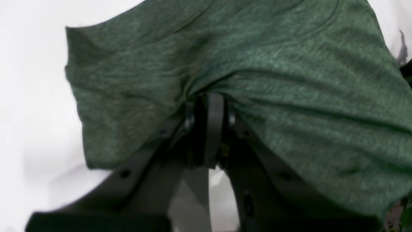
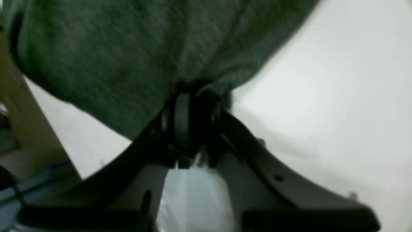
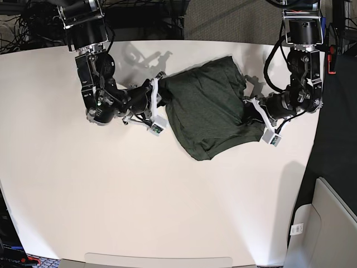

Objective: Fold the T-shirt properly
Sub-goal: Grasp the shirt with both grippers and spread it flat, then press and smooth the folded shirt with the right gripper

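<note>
The dark green heathered T-shirt lies bunched on the white table, stretched between my two arms. In the base view my right gripper grips the shirt's left edge, and my left gripper grips its right edge. In the left wrist view the T-shirt puckers into the left gripper, whose jaws are shut on a pinch of fabric. The right wrist view shows the T-shirt gathered the same way into the shut right gripper, lifted a little off the table.
Cables and arm bases stand along the table's far edge. A grey bin sits off the table at the lower right. The right wrist view shows the table's edge and a brownish surface beyond it.
</note>
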### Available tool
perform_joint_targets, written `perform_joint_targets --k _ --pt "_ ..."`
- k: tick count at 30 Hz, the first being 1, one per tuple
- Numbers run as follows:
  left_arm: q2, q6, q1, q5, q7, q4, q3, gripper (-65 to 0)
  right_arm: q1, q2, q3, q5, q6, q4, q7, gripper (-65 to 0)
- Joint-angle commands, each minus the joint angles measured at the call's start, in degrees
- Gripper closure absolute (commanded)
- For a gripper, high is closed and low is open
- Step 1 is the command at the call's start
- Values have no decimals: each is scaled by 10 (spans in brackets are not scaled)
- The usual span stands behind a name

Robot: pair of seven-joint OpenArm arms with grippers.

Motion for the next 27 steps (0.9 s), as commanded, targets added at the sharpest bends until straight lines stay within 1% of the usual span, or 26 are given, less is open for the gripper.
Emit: perform_joint_targets --k 1,4,7,9,12,13,16,20,22,24,27 --pt "-20 0 -9 -4 -8 27 -9 -30 13 2 19 19 3 8 5 -58" --pt "-43 0 23 -4 -7 72 -39 -30 13 10 62 60 3 8 5 -58" --pt "-48 0 62 -4 -7 121 -85 -30 15 19 78 107 3 8 5 -58" --pt "-48 0 98 -4 -6 148 -111 -30 15 25 76 136 3 8 4 -58" --pt "-44 0 144 -4 1 182 -128 -30 15 20 74 162 3 8 -27 -59" --pt "-43 1 158 -4 9 192 -129 -30 15 12 71 166 3 9 -35 -60" --pt "-41 1 189 -4 21 217 -129 -30 20 -9 47 169 3 14 -36 -60" --pt "-15 1 215 -5 21 231 -129 -30 29 -36 -1 168 3 22 -36 -60" --pt "-1 1 221 -5 30 231 -128 -30 35 -49 -16 167 3 22 -36 -60" --pt "6 1 226 -5 47 231 -128 -30 39 -54 -15 161 3 19 -36 -60" --pt "9 1 226 -5 70 232 -129 -30 57 -54 -14 132 3 20 -36 -60"
